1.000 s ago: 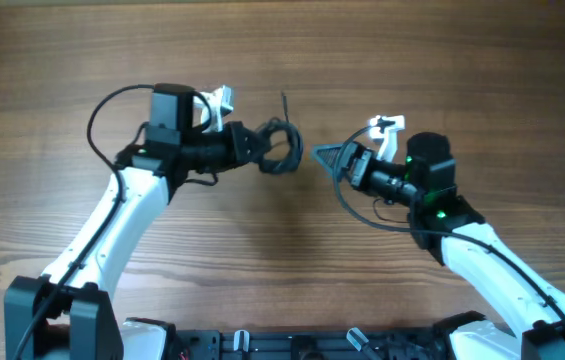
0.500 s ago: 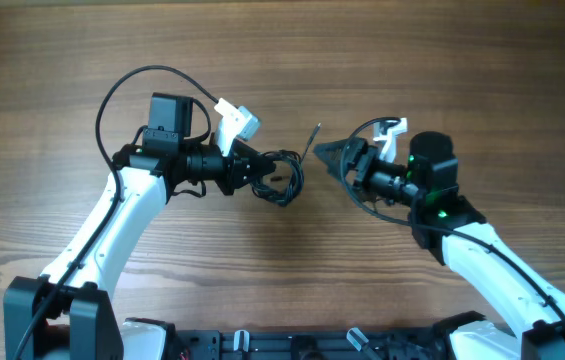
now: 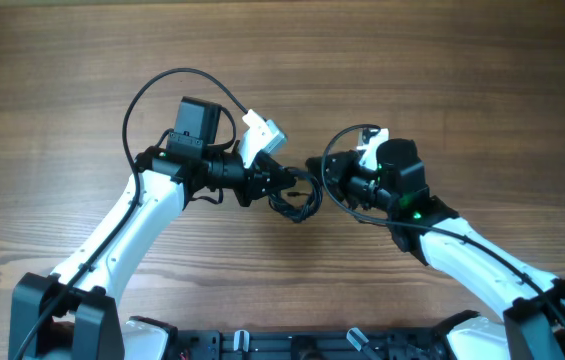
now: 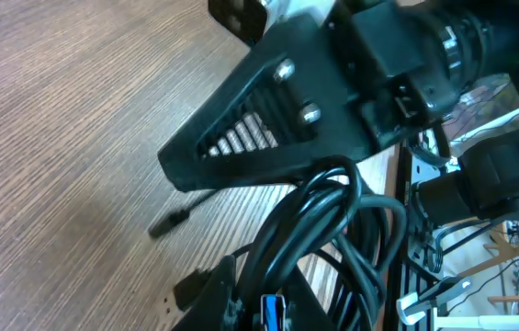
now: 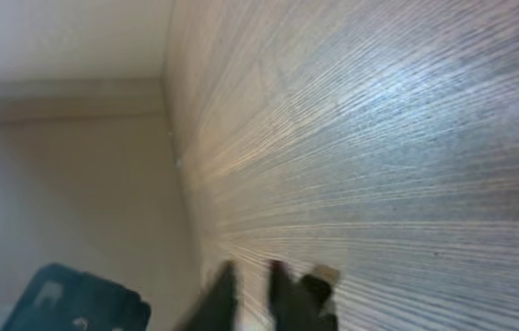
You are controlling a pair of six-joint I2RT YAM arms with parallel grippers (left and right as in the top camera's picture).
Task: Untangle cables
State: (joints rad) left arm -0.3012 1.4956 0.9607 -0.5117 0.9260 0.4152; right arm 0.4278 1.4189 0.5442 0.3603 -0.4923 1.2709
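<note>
The cables (image 3: 300,203) are a small knotted bundle of thin black cords hanging from my left gripper (image 3: 280,180), which is shut on them at mid-table. In the left wrist view the loops (image 4: 332,221) rise from between my left gripper's (image 4: 264,296) fingers. My right gripper (image 3: 314,167) is shut into a black wedge (image 4: 181,164), its tip just short of the bundle. One loose cord end with a small plug (image 4: 169,221) lies just under that tip. The right wrist view is blurred: my right gripper (image 5: 254,283) shows beside that plug (image 5: 319,279), and I cannot tell whether the cord is pinched.
The wooden table (image 3: 442,70) stretches bare around both arms. The left arm's thick black cable (image 3: 177,78) arcs above its wrist. A black rail (image 3: 282,345) runs along the near edge. The table's edge and a beige wall (image 5: 66,175) fill the left of the right wrist view.
The left arm carried the bundle to the right and nearer. The right gripper moved left to meet it and went from open to shut.
</note>
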